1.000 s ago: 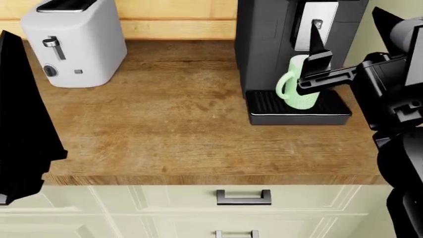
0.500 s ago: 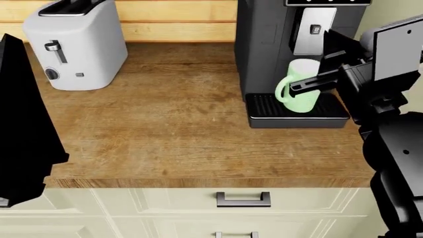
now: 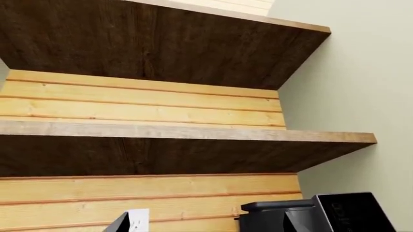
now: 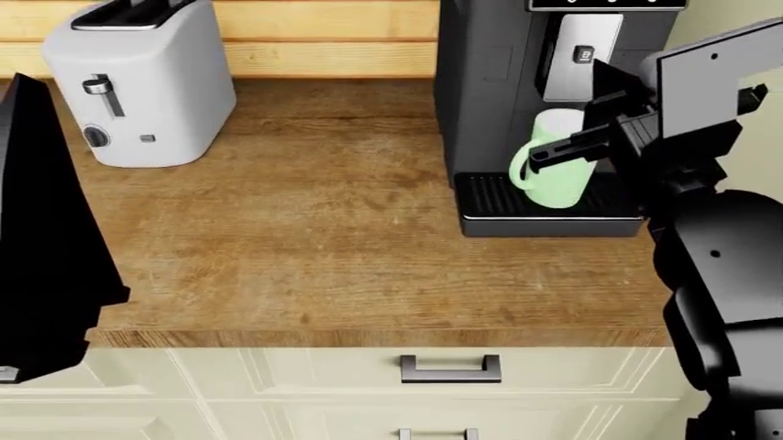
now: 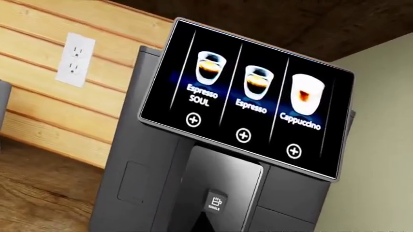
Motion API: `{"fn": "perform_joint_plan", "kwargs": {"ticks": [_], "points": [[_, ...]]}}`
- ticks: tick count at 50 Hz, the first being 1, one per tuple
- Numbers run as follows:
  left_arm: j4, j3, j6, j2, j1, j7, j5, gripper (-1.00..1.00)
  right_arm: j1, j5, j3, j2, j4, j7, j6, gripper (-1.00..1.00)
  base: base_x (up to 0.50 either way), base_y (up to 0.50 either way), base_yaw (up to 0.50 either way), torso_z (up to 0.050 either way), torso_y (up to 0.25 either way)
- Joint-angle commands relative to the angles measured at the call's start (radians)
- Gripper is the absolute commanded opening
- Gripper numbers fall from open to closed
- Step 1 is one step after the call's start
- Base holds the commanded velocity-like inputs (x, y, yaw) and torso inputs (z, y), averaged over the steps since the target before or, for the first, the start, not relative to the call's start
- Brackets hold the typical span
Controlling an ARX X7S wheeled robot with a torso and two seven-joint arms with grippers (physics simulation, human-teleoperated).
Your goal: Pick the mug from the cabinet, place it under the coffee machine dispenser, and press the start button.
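**One mug on the drip tray, right arm raised beside it**

One mug [image 4: 558, 163], pale mint green with a loop handle toward the toaster side, stood upright on the ribbed black drip tray [image 4: 490, 194] of the single coffee machine [image 4: 490, 82]. It sat directly below the silver-grey dispenser [image 4: 575, 64], apart from it.

Right gripper [image 4: 575, 137]: one dark finger [image 4: 566, 149] crossed in front of the mug's upper half in the head view. Whether the jaws were spread or pinching the mug could not be told from that angle; the right wrist view showed only one dark fingertip at its bottom edge.

The right wrist view faced the machine's touchscreen [image 5: 248, 99]: three drink panels, labelled Espresso SOUL, Espresso, Cappuccino, each with one plus symbol beneath, three in all. Below the screen, one small cup button [image 5: 216, 203] marked SINGLE. One white wall outlet [image 5: 75, 60] on the plank wall beside the machine.

Left arm [image 4: 43, 229]: one black mass at the near edge of the wooden counter [image 4: 306, 238]; its gripper's two fingertips showed at the bottom of the left wrist view. The left wrist view looked up at two wooden shelves [image 3: 193, 135].

One white toaster [image 4: 141, 82] stood at the counter's back, well apart from the machine. Two drawer handles [image 4: 450, 368] showed below the counter edge.
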Motion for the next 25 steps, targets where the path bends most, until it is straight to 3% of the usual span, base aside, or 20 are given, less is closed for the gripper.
{"fn": "perform_joint_plan", "kwargs": {"ticks": [1,25], "points": [[0.0,0.001,0.003,-0.003,0.004,0.0,0.003,1.0,0.013,-0.012,-0.01,-0.002,0.048,0.006,-0.031,-1.0,0.0,0.0,0.0,0.0,0.0],[0.0,-0.005,0.019,-0.009,0.026,0.003,0.009,1.0,0.05,-0.023,-0.03,-0.002,0.106,0.01,-0.044,-1.0,0.0,0.0,0.0,0.0,0.0]]}}
